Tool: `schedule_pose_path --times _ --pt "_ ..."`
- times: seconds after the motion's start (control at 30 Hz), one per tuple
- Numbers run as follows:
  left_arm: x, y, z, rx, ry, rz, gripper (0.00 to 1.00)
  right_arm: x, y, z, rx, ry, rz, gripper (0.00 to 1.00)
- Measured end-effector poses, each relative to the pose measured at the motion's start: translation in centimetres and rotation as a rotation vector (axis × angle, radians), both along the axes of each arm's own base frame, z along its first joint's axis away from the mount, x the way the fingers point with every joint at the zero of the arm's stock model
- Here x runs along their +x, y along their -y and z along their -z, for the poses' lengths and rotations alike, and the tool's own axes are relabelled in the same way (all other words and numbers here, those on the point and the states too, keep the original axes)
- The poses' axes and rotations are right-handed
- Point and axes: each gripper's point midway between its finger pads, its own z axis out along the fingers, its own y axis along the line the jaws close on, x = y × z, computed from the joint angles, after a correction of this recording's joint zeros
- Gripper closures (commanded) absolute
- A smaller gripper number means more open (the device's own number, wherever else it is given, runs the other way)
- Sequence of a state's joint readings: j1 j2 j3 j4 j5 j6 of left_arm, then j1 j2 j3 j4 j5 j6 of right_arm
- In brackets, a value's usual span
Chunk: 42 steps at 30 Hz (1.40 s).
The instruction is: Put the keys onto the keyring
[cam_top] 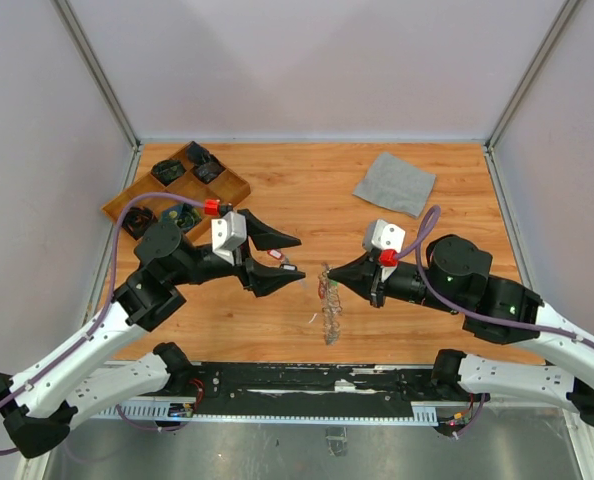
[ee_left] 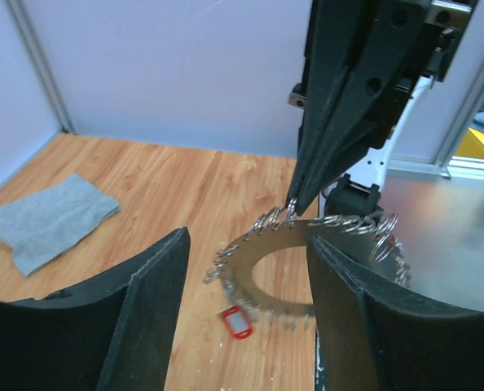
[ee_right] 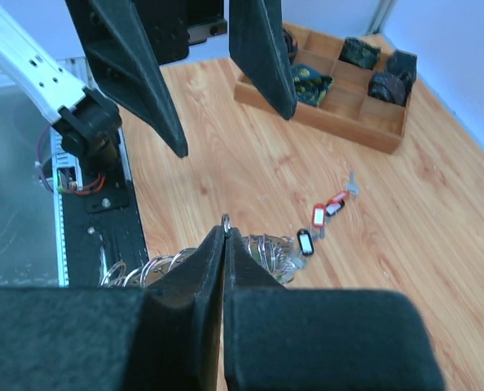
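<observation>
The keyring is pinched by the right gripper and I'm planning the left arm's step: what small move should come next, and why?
Probably move the left gripper in to the keyring's rim and close. Its jaws stand open on nothing, and the right gripper pinches the keyring up by its rim.

Partly hidden behind closed jaws, lower centre of right wrist view: keyring [ee_right: 140, 270]; too dark to identify, upper right: tray [ee_right: 323, 120] contents.
</observation>
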<state>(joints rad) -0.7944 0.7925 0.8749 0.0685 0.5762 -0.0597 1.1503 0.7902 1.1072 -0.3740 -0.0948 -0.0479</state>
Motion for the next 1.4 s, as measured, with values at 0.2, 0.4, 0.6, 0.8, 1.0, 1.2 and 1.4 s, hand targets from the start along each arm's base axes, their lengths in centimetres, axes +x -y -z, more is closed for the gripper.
schedule_pose_path --times 0.2,0.4,0.6,0.8,1.0,1.2,1.4 --pt "-1.2 0.1 -0.6 0.006 0.026 0.065 0.46 -0.6 -1.1 -1.3 0.054 0.015 -0.055 0.99" --pt "-1.6 0.4 -0.6 0.017 0.032 0.094 0.50 -1.0 -1.8 -2.5 0.098 0.031 -0.092 0.99" --pt "-1.9 0.6 -0.4 0.023 0.030 0.114 0.53 -1.1 -2.2 -2.6 0.106 0.033 -0.108 0.99" --pt "-2.3 1.0 -0.2 0.030 0.025 0.139 0.57 -1.3 -2.4 -2.6 0.107 0.031 -0.123 0.99" --pt "-2.3 1.4 0.2 0.040 0.016 0.151 0.60 -1.4 -2.6 -2.8 0.114 0.033 -0.133 0.99" --pt "-2.3 1.6 0.4 0.046 0.011 0.159 0.67 -1.5 -2.9 -2.6 0.109 0.027 -0.143 0.99" --pt "-2.6 1.7 0.3 0.046 0.012 0.173 0.78 -1.5 -2.9 -2.6 0.111 0.022 -0.144 0.99"
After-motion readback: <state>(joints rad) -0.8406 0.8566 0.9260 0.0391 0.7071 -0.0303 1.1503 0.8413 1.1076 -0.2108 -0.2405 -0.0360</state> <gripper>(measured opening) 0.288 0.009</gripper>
